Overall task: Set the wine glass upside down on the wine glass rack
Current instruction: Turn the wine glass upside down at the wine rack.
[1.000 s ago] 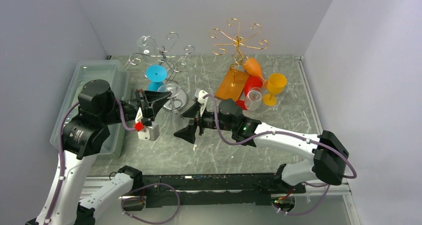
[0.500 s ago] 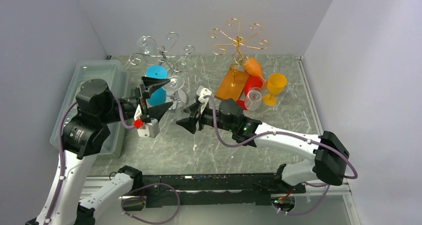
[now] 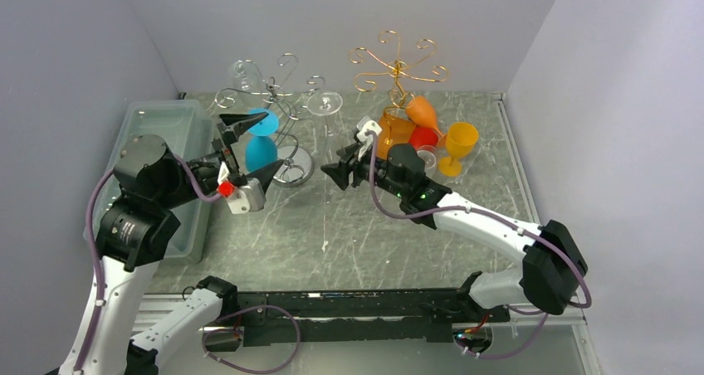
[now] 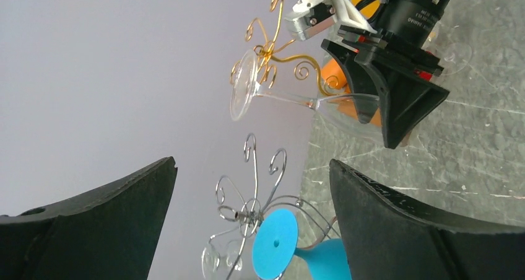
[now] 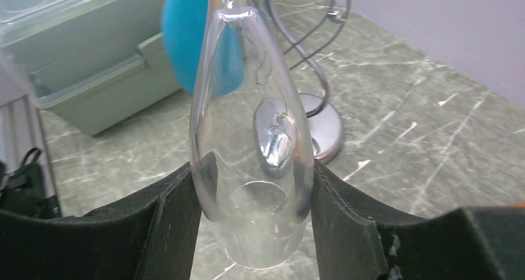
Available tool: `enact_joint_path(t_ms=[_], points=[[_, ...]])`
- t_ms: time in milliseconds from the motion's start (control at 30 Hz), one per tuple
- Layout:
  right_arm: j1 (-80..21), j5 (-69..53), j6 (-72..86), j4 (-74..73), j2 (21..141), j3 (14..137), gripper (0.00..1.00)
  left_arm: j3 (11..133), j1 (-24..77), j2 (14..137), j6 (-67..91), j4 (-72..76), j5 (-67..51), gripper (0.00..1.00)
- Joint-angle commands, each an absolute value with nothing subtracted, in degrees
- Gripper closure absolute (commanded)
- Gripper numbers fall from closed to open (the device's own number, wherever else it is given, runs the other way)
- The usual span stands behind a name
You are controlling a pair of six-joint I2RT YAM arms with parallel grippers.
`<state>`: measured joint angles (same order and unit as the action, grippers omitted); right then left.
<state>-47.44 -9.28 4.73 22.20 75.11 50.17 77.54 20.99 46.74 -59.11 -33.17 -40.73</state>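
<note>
The clear wine glass (image 3: 325,103) is held by its bowl (image 5: 254,137) in my right gripper (image 3: 349,166), which is shut on it. Its foot points up and away from the fingers, between the two racks. From the left wrist view the glass (image 4: 242,85) shows foot and stem, with the bowl in the black fingers. The silver wine glass rack (image 3: 278,85) stands at the back left, with a blue glass (image 3: 261,138) hanging on it. My left gripper (image 3: 253,147) is open beside that blue glass (image 4: 278,243), nothing between its jaws.
A gold rack (image 3: 397,64) stands at the back right, with orange, red and yellow glasses (image 3: 459,138) and a small clear cup below it. A grey plastic bin (image 3: 166,126) sits along the left wall. Another clear glass (image 3: 242,70) hangs on the silver rack.
My left gripper opened, let go of the clear glass and shifted slightly. The right gripper shut on the bowl and carried the glass toward the back.
</note>
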Motion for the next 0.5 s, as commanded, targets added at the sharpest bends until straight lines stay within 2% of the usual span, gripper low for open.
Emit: enact_joint_path(t_ms=[0, 467], points=[[-44.24, -12.03, 3.17, 23.45, 78.36, 55.40, 0.57, 80.80, 21.18, 46.14, -52.30, -30.64, -34.46, 0.01], [-40.50, -16.57, 1.30, 23.11, 90.40, 64.27, 0.57, 84.97, 21.18, 47.11, -41.49, -32.33, -25.34, 0.01]])
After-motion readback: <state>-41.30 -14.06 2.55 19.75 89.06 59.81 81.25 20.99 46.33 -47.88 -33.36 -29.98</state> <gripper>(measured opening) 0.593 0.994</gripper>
